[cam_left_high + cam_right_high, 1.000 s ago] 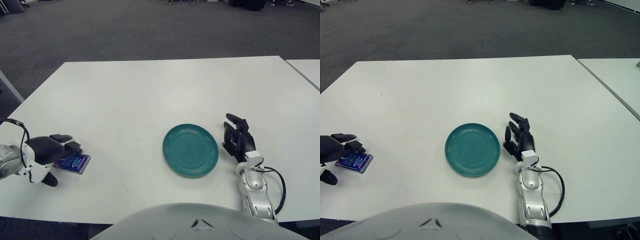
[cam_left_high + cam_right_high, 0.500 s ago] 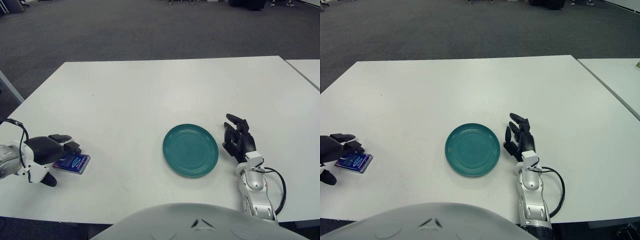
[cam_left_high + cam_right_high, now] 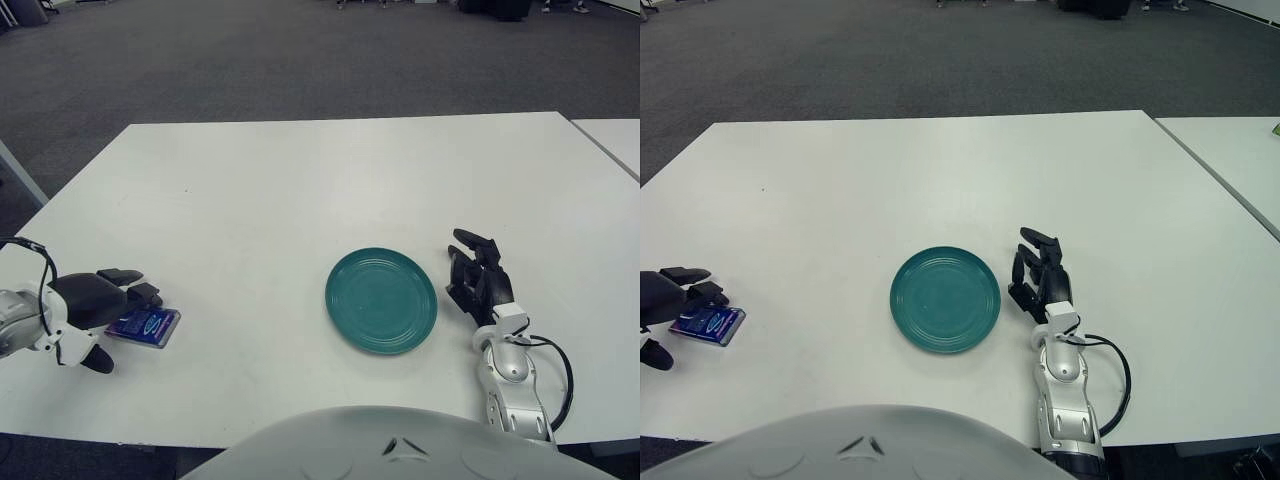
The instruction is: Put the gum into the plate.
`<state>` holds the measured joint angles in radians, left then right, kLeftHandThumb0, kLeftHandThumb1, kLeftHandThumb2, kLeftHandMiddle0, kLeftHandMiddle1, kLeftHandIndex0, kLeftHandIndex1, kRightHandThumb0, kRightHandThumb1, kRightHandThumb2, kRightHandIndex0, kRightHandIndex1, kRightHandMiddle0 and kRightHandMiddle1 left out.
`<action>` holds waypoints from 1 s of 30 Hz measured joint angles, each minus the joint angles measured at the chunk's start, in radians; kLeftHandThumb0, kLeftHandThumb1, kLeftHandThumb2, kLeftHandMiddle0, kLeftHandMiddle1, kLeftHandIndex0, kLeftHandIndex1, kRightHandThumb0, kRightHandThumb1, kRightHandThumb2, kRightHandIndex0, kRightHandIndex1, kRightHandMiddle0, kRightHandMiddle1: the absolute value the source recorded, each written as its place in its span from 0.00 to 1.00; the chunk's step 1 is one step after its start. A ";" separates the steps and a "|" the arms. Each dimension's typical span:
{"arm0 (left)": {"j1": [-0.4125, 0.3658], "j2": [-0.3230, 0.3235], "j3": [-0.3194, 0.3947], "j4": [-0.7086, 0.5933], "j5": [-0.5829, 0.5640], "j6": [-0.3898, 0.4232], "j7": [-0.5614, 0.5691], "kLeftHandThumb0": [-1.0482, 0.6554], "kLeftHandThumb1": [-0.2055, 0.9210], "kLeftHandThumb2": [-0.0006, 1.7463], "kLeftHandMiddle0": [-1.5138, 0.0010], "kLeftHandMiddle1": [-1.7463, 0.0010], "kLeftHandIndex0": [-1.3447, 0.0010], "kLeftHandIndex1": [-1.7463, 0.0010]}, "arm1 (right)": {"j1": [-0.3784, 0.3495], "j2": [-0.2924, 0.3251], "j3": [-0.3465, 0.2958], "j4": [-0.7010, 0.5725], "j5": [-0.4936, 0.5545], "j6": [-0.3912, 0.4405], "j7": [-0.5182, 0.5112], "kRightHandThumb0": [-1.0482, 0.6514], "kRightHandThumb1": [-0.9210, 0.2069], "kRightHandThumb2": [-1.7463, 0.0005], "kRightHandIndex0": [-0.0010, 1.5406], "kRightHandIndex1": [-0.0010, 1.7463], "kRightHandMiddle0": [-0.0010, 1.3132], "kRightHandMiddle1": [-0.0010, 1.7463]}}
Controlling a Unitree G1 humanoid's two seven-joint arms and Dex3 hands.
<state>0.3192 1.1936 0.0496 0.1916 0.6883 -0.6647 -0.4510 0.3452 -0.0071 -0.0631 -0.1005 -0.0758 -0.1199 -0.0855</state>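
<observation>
The gum (image 3: 146,326), a flat blue pack, lies on the white table (image 3: 300,190) near its front left edge. My left hand (image 3: 120,318) is at the pack's left end, with two fingers (image 3: 135,290) reaching over its far edge and the thumb (image 3: 98,361) on the table nearer me. The fingers are spread and the pack lies flat. The teal plate (image 3: 381,300) sits in the front middle of the table, with nothing on it. My right hand (image 3: 478,270) rests on the table just right of the plate, fingers relaxed and holding nothing.
A second white table (image 3: 615,135) stands to the right across a narrow gap. Grey carpet floor (image 3: 300,60) lies beyond the table's far edge.
My left hand has shifted very slightly left beside the gum. The gum, the plate and my right hand stay where they were.
</observation>
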 measured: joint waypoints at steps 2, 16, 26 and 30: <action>-0.001 0.001 -0.001 0.000 0.000 0.000 0.000 0.00 1.00 0.15 0.94 1.00 1.00 0.63 | 0.001 0.000 -0.001 -0.002 0.002 0.001 0.000 0.15 0.00 0.51 0.26 0.21 0.00 0.56; -0.001 0.003 -0.005 -0.001 -0.006 0.005 0.000 0.00 1.00 0.15 0.94 1.00 1.00 0.63 | 0.003 0.001 -0.002 -0.003 0.006 0.002 -0.006 0.16 0.00 0.51 0.27 0.23 0.00 0.57; 0.001 0.004 -0.006 -0.005 -0.009 0.009 0.000 0.00 1.00 0.15 0.94 1.00 1.00 0.63 | 0.008 0.003 -0.003 -0.007 0.008 0.001 -0.011 0.15 0.00 0.51 0.27 0.25 0.00 0.58; 0.002 0.004 -0.006 -0.007 -0.009 0.009 0.000 0.00 1.00 0.15 0.94 1.00 1.00 0.63 | 0.013 0.003 -0.003 -0.010 0.010 0.001 -0.011 0.16 0.00 0.51 0.26 0.26 0.00 0.58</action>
<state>0.3212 1.1979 0.0438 0.1842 0.6794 -0.6559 -0.4506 0.3578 -0.0037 -0.0662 -0.1107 -0.0654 -0.1185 -0.0961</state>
